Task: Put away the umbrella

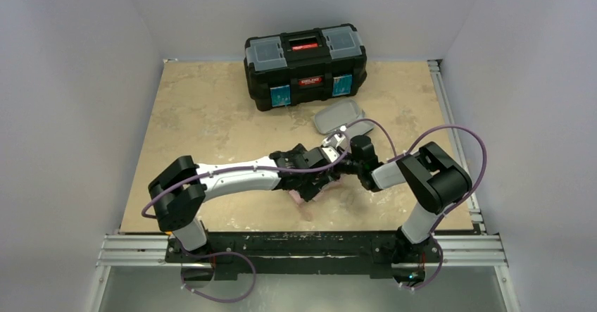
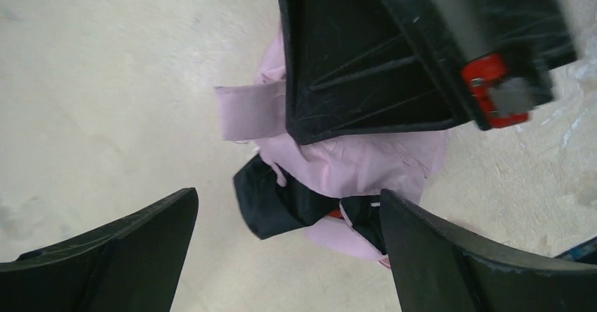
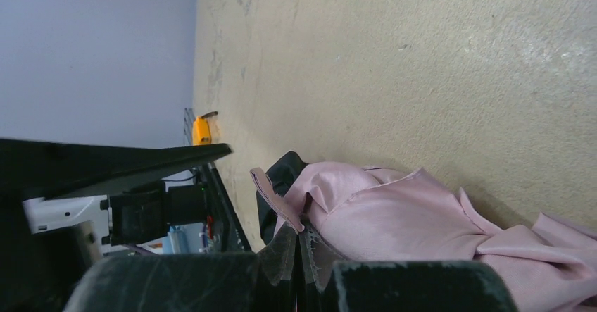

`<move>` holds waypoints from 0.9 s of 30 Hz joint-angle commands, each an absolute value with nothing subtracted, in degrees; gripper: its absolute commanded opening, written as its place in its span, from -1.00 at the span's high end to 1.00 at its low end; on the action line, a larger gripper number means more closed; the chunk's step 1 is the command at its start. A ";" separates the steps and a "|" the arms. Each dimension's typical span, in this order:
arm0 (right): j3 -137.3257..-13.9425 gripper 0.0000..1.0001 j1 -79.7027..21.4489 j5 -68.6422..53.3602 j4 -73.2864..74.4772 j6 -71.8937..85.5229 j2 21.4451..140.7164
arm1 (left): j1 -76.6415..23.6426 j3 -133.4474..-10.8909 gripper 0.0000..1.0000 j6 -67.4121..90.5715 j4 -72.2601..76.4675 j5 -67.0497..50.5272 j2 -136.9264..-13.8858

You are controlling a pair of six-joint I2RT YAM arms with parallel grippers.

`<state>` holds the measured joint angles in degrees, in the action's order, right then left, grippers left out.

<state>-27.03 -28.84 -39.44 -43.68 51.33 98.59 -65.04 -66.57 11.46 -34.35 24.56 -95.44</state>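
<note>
The pale pink umbrella point(image 1: 307, 199) lies crumpled on the tan table near the front middle, mostly hidden under both wrists. In the left wrist view its pink fabric point(image 2: 352, 164) and black inner parts lie below my left gripper point(image 2: 288, 256), which is open, with the jaws wide apart above it. My left gripper point(image 1: 318, 175) meets my right gripper point(image 1: 343, 163) over the umbrella. In the right wrist view my right gripper point(image 3: 299, 248) is shut, pinching the pink strap point(image 3: 271, 189) at the edge of the umbrella's fabric point(image 3: 394, 217).
A black toolbox point(image 1: 305, 64) with red labels stands shut at the back middle. A small grey oblong case point(image 1: 341, 117) lies in front of it, just beyond the grippers. White walls close in the table on three sides.
</note>
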 commanded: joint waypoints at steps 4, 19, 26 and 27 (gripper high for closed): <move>-25.39 1.00 -28.83 -33.47 -30.29 47.23 98.48 | -59.70 -60.69 -1.00 13.75 -21.17 2.26 -97.07; -26.29 1.00 -28.83 -33.17 -29.22 47.75 97.64 | -59.43 -56.74 -1.00 16.42 -13.15 -1.42 -95.98; -26.34 1.00 -28.80 -33.33 -29.14 47.76 97.34 | -59.41 -57.85 -1.00 17.10 -15.55 -3.34 -93.67; -26.44 1.00 -28.83 -33.39 -29.10 47.74 97.30 | -59.41 -58.26 -1.00 16.99 -15.81 -2.89 -94.18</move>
<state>-27.42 -28.82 -38.94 -36.91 50.48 95.94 -58.78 -57.23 14.74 -18.15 1.34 -96.25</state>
